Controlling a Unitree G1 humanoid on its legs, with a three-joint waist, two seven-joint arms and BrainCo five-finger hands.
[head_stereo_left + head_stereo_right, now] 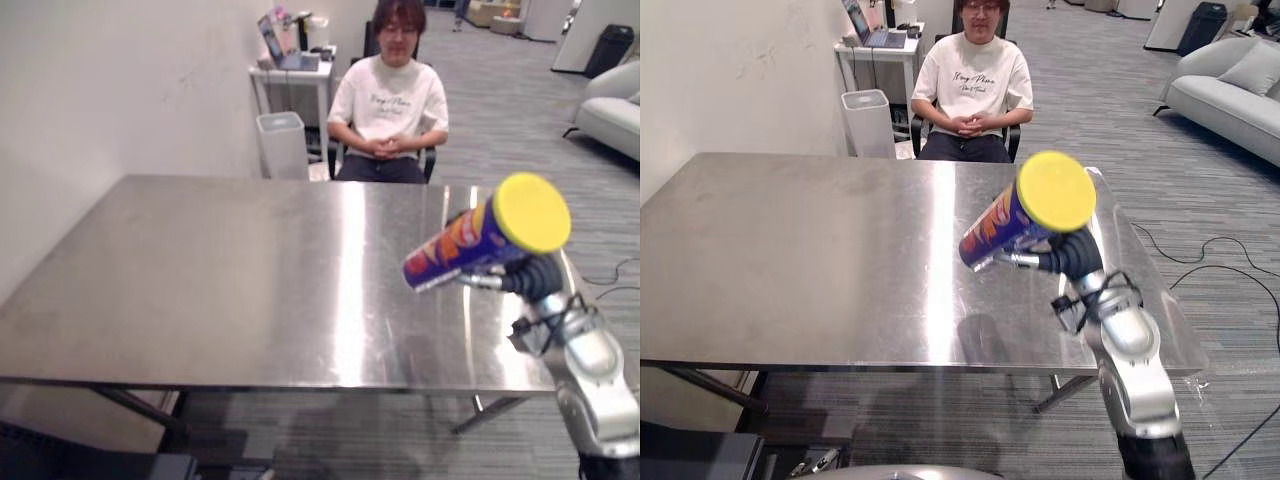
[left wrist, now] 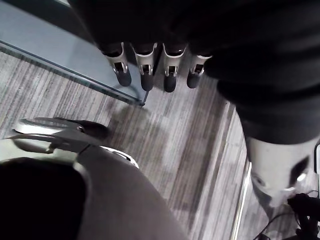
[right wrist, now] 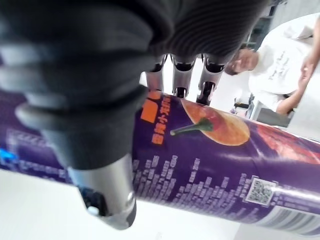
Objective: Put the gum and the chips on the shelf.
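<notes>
We see steel table (image 1: 220,290), top shiny, streaked with glare; left edge near white wall (image 1: 100,90); we note grey striped carpet (image 1: 1110,110) beneath.

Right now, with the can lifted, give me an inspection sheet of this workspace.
Surface: steel table, top bare, with glare.
Job's things: chips can, purple and yellow-lidded, held tilted in the air above the table's right side.
Clutter: nothing seen.
Hands: right hand curled round the chips can; left hand with straight fingers, holding nothing, hanging over the carpet.
Cables: nothing seen on the table.
Surroundings: person seated beyond the far edge; white bin and desk with a laptop by the wall; sofa on the right.
</notes>
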